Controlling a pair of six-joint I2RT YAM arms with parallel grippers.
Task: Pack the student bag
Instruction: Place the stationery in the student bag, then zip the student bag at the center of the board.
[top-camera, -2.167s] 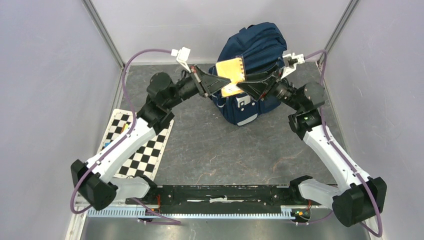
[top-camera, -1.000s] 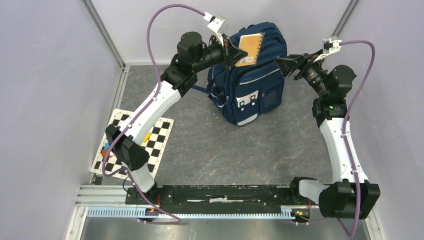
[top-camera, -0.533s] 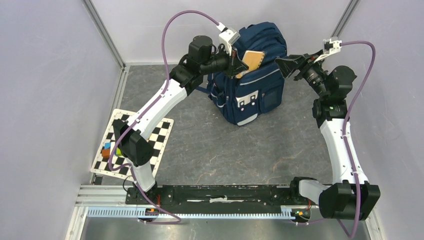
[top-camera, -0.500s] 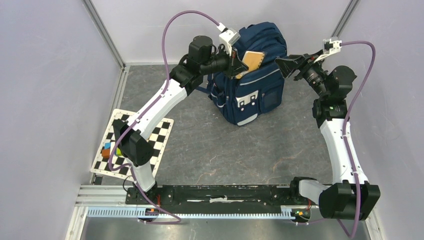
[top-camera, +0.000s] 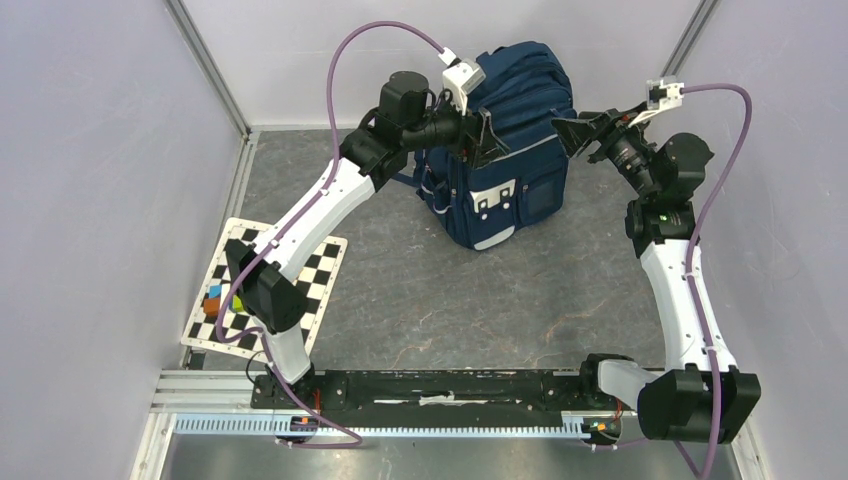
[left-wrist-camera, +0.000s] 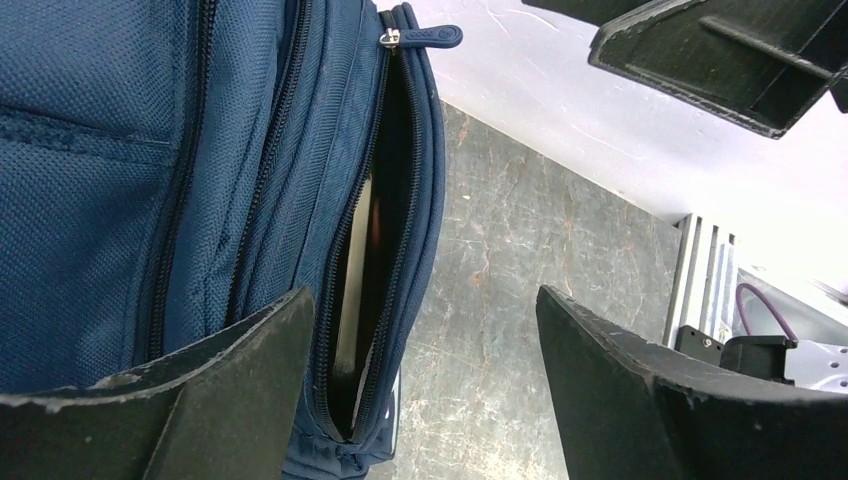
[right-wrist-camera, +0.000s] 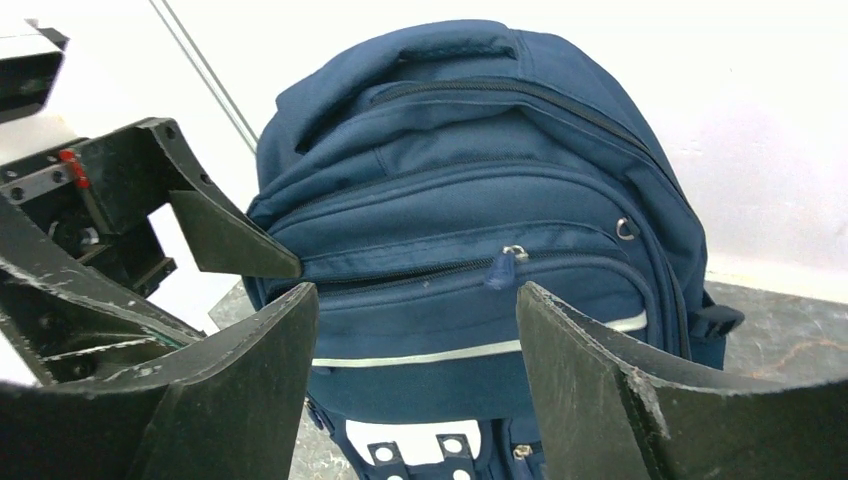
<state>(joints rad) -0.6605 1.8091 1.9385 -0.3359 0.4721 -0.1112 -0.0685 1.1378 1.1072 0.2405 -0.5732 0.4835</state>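
**Top external view.** The student bag (top-camera: 530, 190) stands upright at the far middle of the table (top-camera: 430, 290), close to the back wall. The left gripper (top-camera: 484, 128) hovers over its upper front, jaws spread and empty. The right gripper (top-camera: 570, 132), also spread and empty, hangs just beside the bag's right shoulder. A checkerboard (top-camera: 310, 290) lies well apart, at near left

**Left wrist view.** Between the spread fingers (left-wrist-camera: 250, 340) an unzipped pocket (left-wrist-camera: 385, 200) gapes. The pale edge of a flat item (left-wrist-camera: 352, 290) shows inside; what it is cannot be told. The zip pull (left-wrist-camera: 425, 38) sits at the far end of the opening

**Right wrist view.** The bag's front fills the frame, with the same zip pull (right-wrist-camera: 499, 270) midway along a front zip. The left gripper reaches the bag's left edge

**Handling (judgement).** The woven fabric is probably soft and will sag under a push; the bag is bulky rather than fragile. The firmest holds are likely a zip pull, the pocket's lip, or what looks like the top handle (right-wrist-camera: 470, 48)
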